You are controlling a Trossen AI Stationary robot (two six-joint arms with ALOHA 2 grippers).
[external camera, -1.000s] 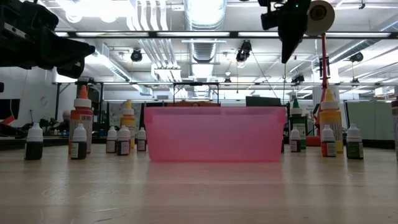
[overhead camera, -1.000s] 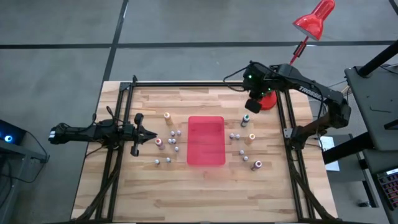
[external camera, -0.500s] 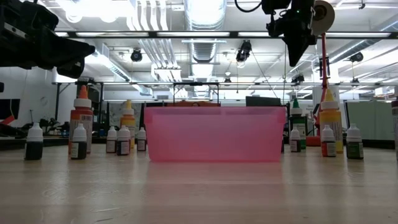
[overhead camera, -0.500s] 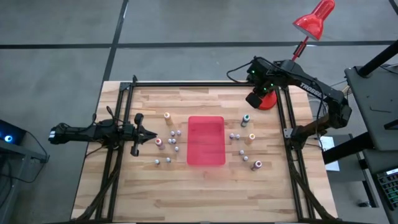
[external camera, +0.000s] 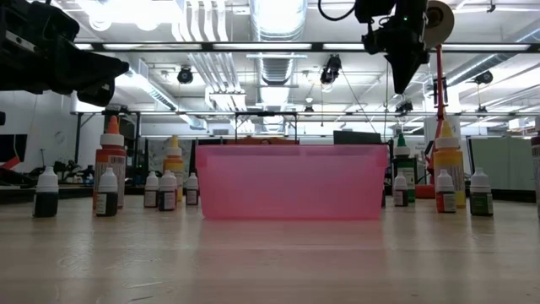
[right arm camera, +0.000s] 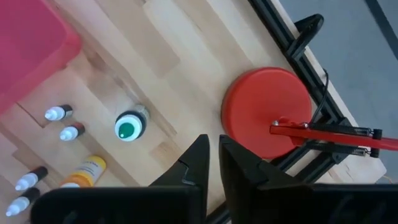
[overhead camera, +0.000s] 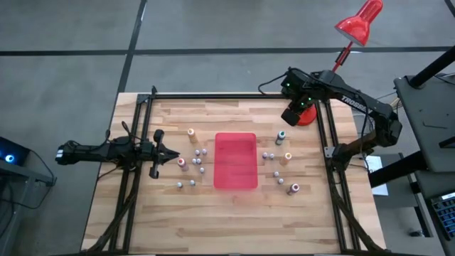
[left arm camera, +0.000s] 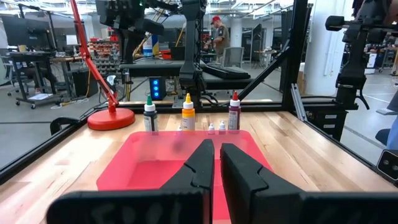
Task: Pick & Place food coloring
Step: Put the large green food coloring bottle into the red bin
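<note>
Right gripper (overhead camera: 291,114) high over the table's far right corner, holding nothing; bottles stand either side of the tray.

Its fingers (right arm camera: 198,163) show a narrow gap with only table (overhead camera: 170,213) and lamp base (right arm camera: 267,112) beyond; whether they are parting cannot be told. The left gripper (overhead camera: 173,152) waits clenched, empty, at the left edge beside one bottle group (overhead camera: 193,163). The other group (overhead camera: 281,167) stands right of the tray (overhead camera: 235,161). In the low view the tray hides bottles behind it, and the left arm is cut off.
</note>
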